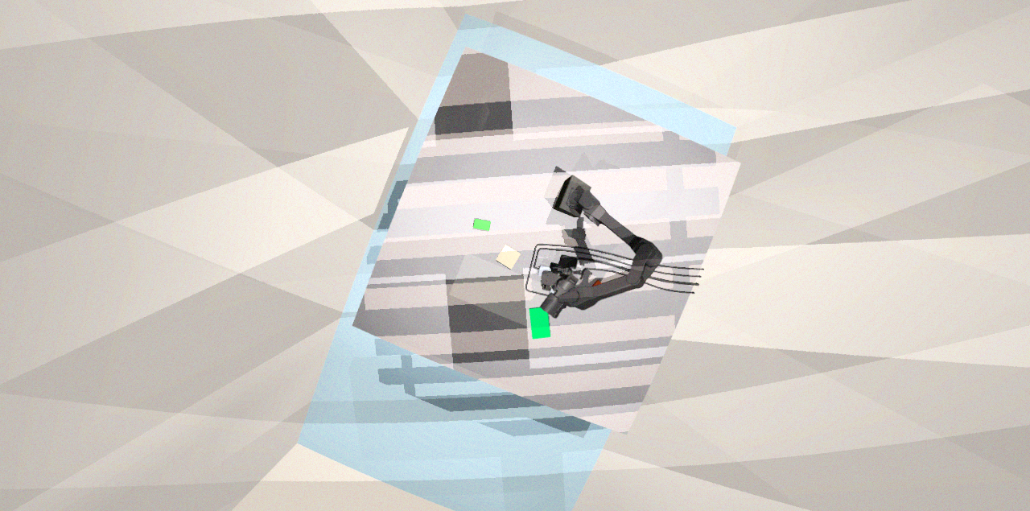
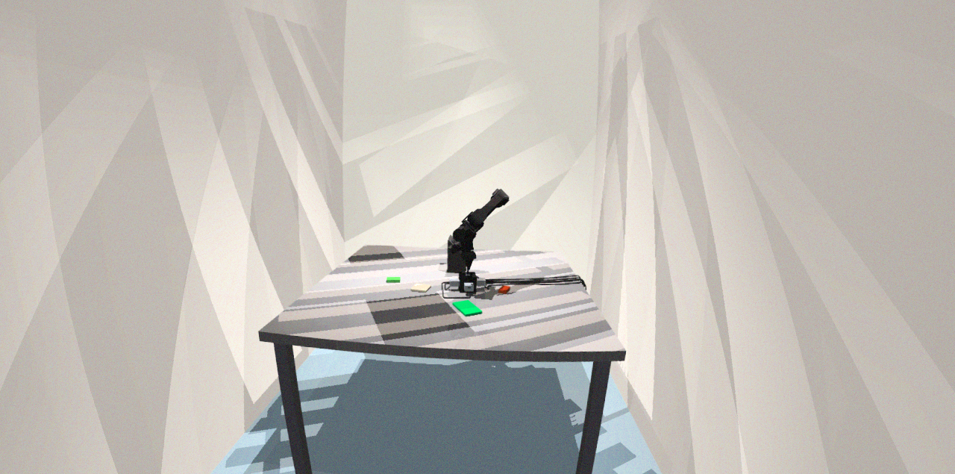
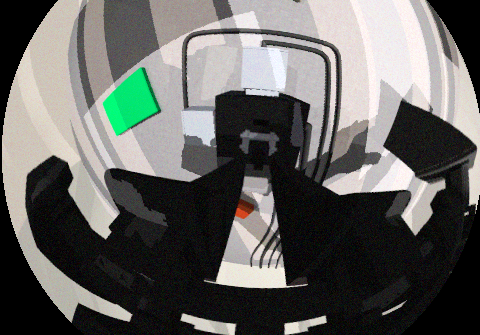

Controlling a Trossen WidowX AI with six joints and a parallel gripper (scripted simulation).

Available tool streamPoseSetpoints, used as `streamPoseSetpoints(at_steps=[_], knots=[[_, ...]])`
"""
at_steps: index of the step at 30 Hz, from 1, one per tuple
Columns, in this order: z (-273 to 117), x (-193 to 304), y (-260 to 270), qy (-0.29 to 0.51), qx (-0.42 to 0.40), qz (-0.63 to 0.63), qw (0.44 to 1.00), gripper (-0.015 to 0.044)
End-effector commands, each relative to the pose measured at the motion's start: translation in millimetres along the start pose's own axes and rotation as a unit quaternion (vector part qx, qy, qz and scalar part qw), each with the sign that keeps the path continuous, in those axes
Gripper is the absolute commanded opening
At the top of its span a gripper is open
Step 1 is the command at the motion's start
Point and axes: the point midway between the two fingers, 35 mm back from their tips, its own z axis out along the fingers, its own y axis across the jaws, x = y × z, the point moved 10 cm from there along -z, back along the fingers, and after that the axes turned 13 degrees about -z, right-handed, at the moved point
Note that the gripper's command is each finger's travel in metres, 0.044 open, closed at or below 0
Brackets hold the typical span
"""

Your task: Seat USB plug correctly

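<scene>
The black power cube (image 3: 227, 120) (image 2: 472, 277) stands on the table below my gripper, with pale plugs at its sides. In the wrist view a small dark plug (image 3: 259, 147) shows at the grey-rimmed socket on the cube's top. My gripper (image 3: 259, 162) points down at the cube's top. Its fingers stand slightly apart, one at each side of the plug, and are not clamped on it. The fingertips partly hide the plug, so how deep it sits and which way round it is cannot be told. The arm hides most of the cube in the top view.
Black cables (image 1: 537, 246) (image 3: 260, 31) loop round the cube and run off to one side. A large green block (image 1: 539, 324) (image 2: 467, 307) (image 3: 131, 102), an orange-red block (image 2: 503, 289) (image 3: 244, 208), a cream block (image 1: 508, 257) (image 2: 420, 288) and a small green block (image 1: 481, 224) (image 2: 393, 279) lie around.
</scene>
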Motion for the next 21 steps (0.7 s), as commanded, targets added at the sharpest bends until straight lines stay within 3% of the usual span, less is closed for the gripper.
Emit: streamPoseSetpoints(at_steps=[1,21], knots=[[0,0,0,0.0,0.0,0.0,1.0,0.0095],[-11,1,0,0.0,0.0,0.0,1.0,0.0095]])
